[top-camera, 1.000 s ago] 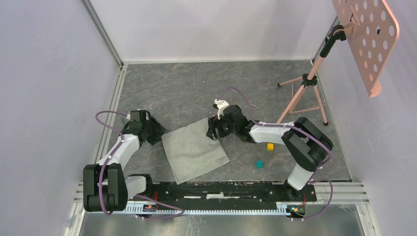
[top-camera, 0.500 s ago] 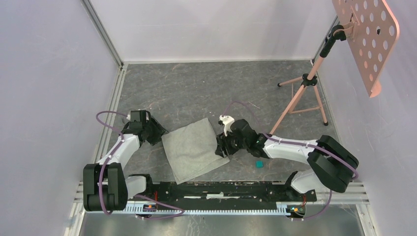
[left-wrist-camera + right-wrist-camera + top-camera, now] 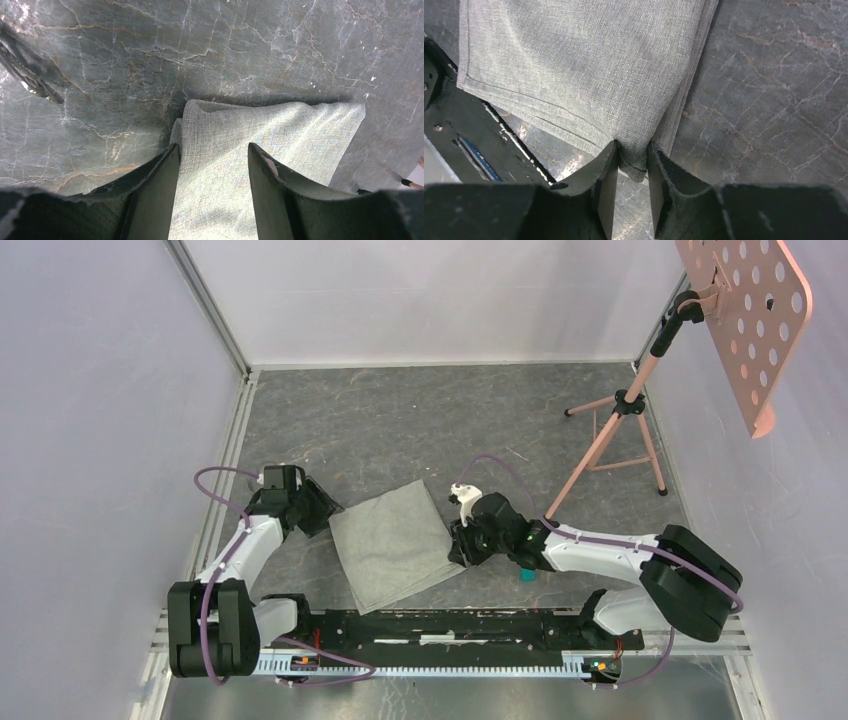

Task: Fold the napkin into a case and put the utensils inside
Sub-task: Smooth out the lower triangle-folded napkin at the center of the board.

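Observation:
The grey-green napkin [image 3: 392, 545] lies flat on the marble tabletop as a tilted rectangle of folded layers. My right gripper [image 3: 459, 546] is at its near right corner. In the right wrist view the two fingers of that gripper [image 3: 632, 145] press a puckered corner of the napkin [image 3: 574, 60] between them. My left gripper [image 3: 326, 512] sits at the napkin's far left corner. Its jaws [image 3: 211, 147] stand apart in the left wrist view, with flat napkin cloth [image 3: 260, 130] lying in the gap. The utensils are out of view except for a metal handle at the upper left of the left wrist view.
A teal cube [image 3: 527, 575] peeks out beside the right forearm. A pink tripod stand [image 3: 612, 435] with a perforated board [image 3: 745, 310] occupies the far right. The black base rail [image 3: 450, 625] runs along the near edge, close to the napkin's near corner.
My right gripper slid along the napkin's right edge from the far corner to the near right corner and closed on the cloth there. The left arm stayed put.

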You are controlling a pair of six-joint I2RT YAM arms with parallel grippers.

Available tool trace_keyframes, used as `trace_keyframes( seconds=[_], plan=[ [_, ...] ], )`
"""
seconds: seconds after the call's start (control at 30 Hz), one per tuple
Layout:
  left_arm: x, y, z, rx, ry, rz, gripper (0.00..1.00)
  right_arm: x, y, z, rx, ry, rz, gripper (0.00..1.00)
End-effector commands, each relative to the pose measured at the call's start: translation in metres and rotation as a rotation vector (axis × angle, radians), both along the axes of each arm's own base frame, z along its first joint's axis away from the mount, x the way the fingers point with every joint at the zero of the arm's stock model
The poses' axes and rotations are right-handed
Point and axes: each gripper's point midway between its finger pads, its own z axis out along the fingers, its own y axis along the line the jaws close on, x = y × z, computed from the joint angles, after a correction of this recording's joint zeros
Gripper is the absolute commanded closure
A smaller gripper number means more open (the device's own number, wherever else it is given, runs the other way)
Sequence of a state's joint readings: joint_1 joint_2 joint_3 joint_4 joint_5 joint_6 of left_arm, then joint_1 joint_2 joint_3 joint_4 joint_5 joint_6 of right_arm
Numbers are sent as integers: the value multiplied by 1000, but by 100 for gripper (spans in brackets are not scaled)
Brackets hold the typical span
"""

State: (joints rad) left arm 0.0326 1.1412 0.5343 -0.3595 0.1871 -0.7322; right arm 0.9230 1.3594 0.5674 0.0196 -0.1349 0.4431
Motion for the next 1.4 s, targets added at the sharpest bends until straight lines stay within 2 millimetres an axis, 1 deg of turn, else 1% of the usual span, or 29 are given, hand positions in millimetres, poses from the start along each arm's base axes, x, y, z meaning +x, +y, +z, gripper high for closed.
trace_keyframes(
  seconds=[0.0,0.1,0.17,0.27,0.33,0.43,0.5,0.6,0.67,0.7,0.73,0.8,0.93,0.97,1.03,1.1,1.17,1.27,1.37],
  plan=[
    [-2,2,1,7,5,1,40,-11,2,9,60,42,-13,69],
    [3,1,-1,-2,7,4,41,-18,1,8,81,69,-14,73],
    [7,0,-1,-8,-1,6,42,-23,-3,2,79,82,-13,79],
    [9,0,1,-9,-9,4,42,-27,-5,-6,79,100,-15,79],
    [11,0,2,-5,-21,-2,41,-26,-7,-11,71,95,-22,75],
    [10,1,2,1,-18,-4,41,-20,-10,-18,10,68,-1,68],
    [11,2,4,9,-20,-7,41,-14,-4,-8,5,28,34,60],
    [14,6,6,28,-28,0,42,1,6,18,67,-14,37,48],
    [16,5,7,20,-36,2,43,21,11,33,129,-31,-5,38],
    [16,4,6,17,-36,1,44,33,13,38,145,-56,-24,33],
    [16,3,5,10,-34,0,45,45,13,38,140,-68,-46,30],
    [16,2,2,6,-27,-3,47,67,22,42,140,-84,-54,27],
    [13,5,-1,25,-22,0,50,104,45,39,132,-106,-56,28],
    [12,6,-1,31,-21,4,50,112,48,34,135,-95,-68,30],
    [12,8,-2,39,-18,8,47,126,57,28,168,-57,-78,39],
    [12,8,-3,40,-10,4,44,136,62,18,187,-10,-87,45],
    [11,8,-6,43,-1,4,44,145,64,12,192,2,-98,46],
    [10,9,-12,47,7,10,47,155,64,5,193,7,-113,45],
    [9,8,-15,38,12,17,51,159,62,-3,171,10,-117,45]
  ],
)
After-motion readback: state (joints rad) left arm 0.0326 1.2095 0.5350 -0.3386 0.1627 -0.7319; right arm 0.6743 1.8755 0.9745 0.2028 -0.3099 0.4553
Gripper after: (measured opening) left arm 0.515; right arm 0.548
